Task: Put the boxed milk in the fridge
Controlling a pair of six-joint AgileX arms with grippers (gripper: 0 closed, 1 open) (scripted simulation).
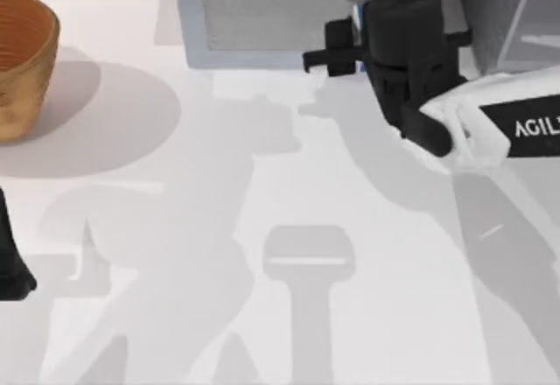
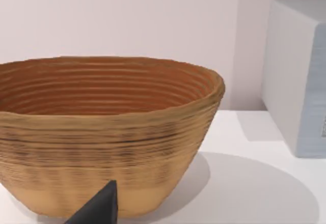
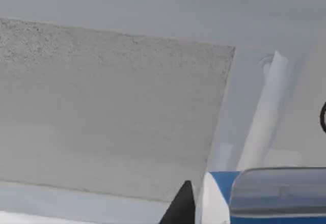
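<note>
Milk carton (image 1: 357,39) first: a sliver of blue and white peeks out just left of the right arm's black wrist at the back of the worktop (image 1: 289,184), close against the front of the light grey box (image 1: 271,13) that stands along the back edge. In the right wrist view the carton (image 3: 216,196) sits between the right claw's parts — a blue top edge and a white face, with a dark finger (image 3: 179,206) on one side and a glossy grey-blue pad on the other. The right claw (image 1: 350,48) appears to have the carton between its fingers, though how tightly they press I cannot tell from these views. Beyond the carton, the right wrist view looks straight onto the speckled grey panel of that box (image 3: 112,112), with a pale slanting edge beside it. To the right of the arm, at the back right corner of the top view, stands the fridge (image 1: 507,9), dark grey with paler frame edges.

Left claw (image 1: 13,262) is parked at the left edge of the worktop, well apart from the carton; one dark fingertip (image 2: 99,208) shows before a ribbed wooden bowl (image 2: 107,132). Whether that claw is open I cannot tell. The bowl (image 1: 22,61) stands at the back left — near the grey box (image 2: 298,76) but apart from it.
</note>
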